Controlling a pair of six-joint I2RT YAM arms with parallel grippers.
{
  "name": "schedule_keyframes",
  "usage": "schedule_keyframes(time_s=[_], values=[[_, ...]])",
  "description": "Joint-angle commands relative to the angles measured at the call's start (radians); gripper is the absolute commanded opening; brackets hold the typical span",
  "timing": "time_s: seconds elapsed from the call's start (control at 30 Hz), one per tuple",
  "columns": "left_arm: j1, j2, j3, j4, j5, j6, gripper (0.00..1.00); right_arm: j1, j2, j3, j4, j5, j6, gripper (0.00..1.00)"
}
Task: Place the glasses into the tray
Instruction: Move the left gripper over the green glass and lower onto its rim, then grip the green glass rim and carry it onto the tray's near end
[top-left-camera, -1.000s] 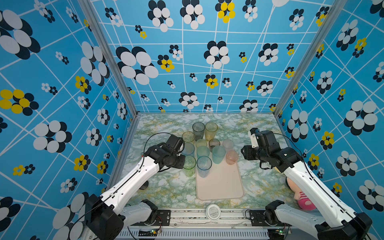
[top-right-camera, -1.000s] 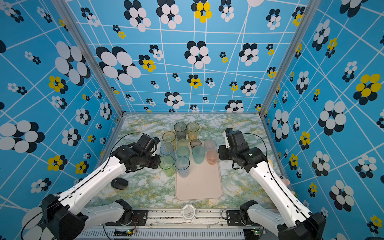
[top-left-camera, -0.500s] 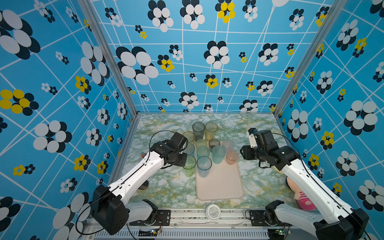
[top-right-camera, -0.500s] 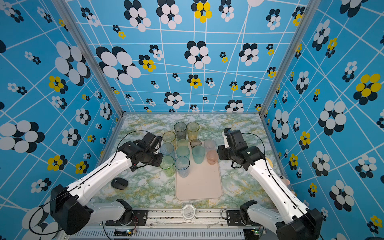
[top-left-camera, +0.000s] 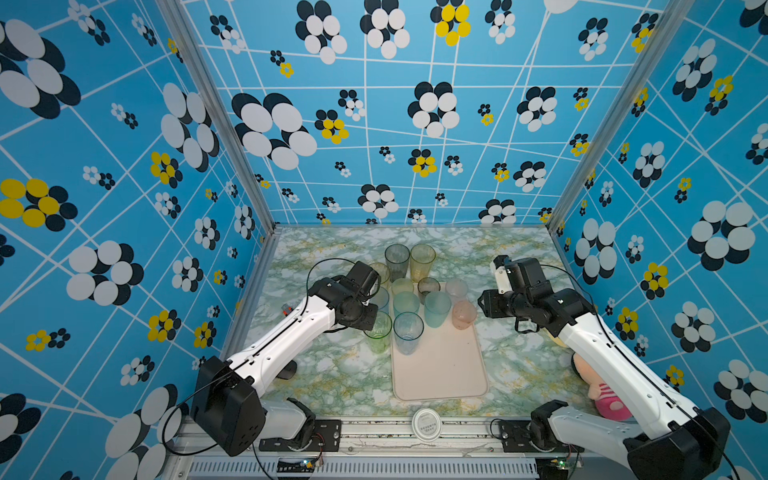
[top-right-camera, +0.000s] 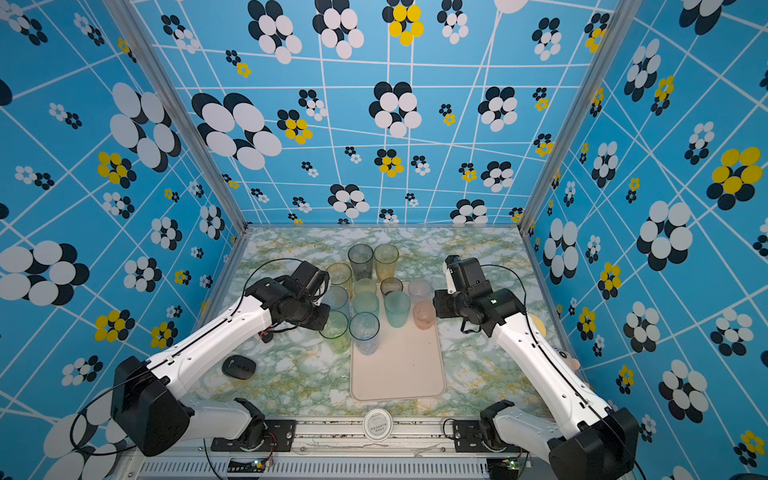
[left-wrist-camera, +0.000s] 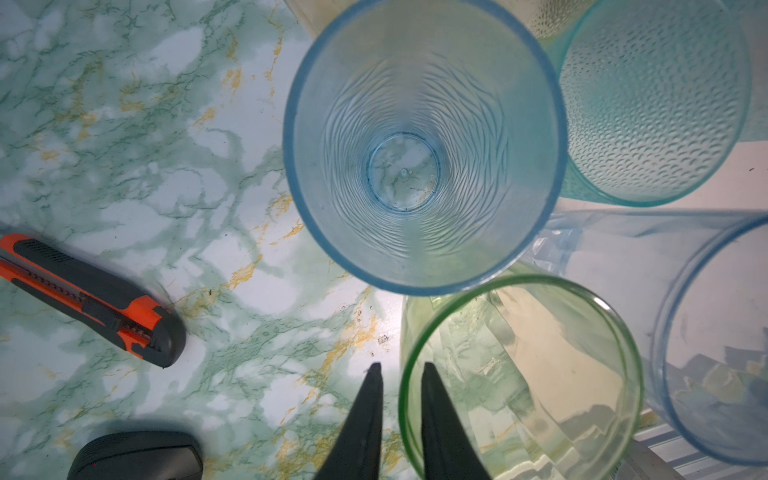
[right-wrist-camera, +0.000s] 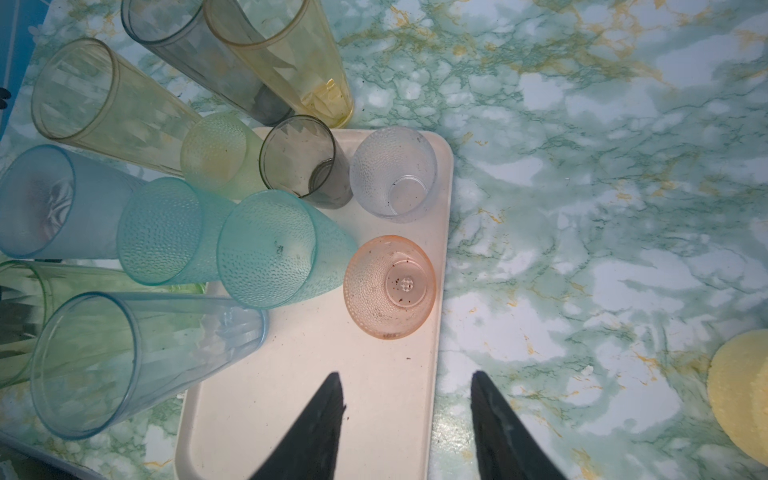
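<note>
The cream tray (top-left-camera: 440, 370) (top-right-camera: 399, 370) lies in mid-table, with several glasses standing on its far half. Among them are a pink glass (top-left-camera: 463, 313) (right-wrist-camera: 390, 286) and a tall blue glass (top-left-camera: 408, 336). More glasses stand on the table beyond and left of it. The green glass (top-left-camera: 378, 332) (left-wrist-camera: 519, 374) stands just off the tray's left edge. My left gripper (top-left-camera: 369, 326) (left-wrist-camera: 402, 365) straddles its rim, one finger inside and one outside, jaws narrow with thin gaps to the wall. My right gripper (top-left-camera: 478, 305) (right-wrist-camera: 406, 374) hangs open over the tray's right edge, holding nothing.
An orange box cutter (left-wrist-camera: 91, 295) and a black mouse (top-right-camera: 238, 366) lie on the table left of the glasses. A round white lid (top-left-camera: 427, 424) sits at the front rail. A yellow disc (right-wrist-camera: 739, 399) and a pink plush toy (top-left-camera: 602, 390) are at the right.
My left gripper has moved in over the green glass's rim and its jaws have narrowed. The right gripper has barely shifted and stays open.
</note>
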Motion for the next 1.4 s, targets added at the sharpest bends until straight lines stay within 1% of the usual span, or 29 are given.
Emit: schedule_keyframes(time_s=[0.0,0.1,0.27,0.57,0.7,0.93,1.13,1.27,1.37], values=[[-0.007,0.012,0.033,-0.030,-0.015,0.017,0.17,-0.010,0.001,-0.020,0.015,-0.010,-0.017,0.52],[-0.009,0.022,0.038,-0.037,-0.014,0.020,0.13,-0.011,-0.002,-0.025,0.017,-0.012,-0.018,0.52],[-0.009,0.039,0.048,-0.048,-0.009,0.026,0.11,-0.013,-0.007,-0.032,0.015,-0.014,-0.020,0.52],[-0.010,0.063,0.068,-0.080,-0.002,0.038,0.02,-0.020,-0.014,-0.042,0.018,-0.016,-0.020,0.52],[-0.015,0.058,0.082,-0.119,-0.006,0.045,0.00,-0.021,-0.018,-0.044,0.020,-0.019,-0.021,0.52],[-0.018,0.015,0.095,-0.183,-0.013,0.047,0.00,-0.022,-0.026,-0.049,0.025,-0.028,-0.019,0.52],[-0.036,-0.039,0.068,-0.237,-0.002,0.026,0.00,-0.022,-0.032,-0.052,0.016,-0.035,-0.020,0.52],[-0.047,-0.115,0.031,-0.261,0.043,0.000,0.00,-0.023,-0.042,-0.050,0.009,-0.039,-0.018,0.52],[-0.072,-0.168,0.011,-0.266,0.078,-0.028,0.00,-0.022,-0.050,-0.049,0.011,-0.048,-0.013,0.52]])
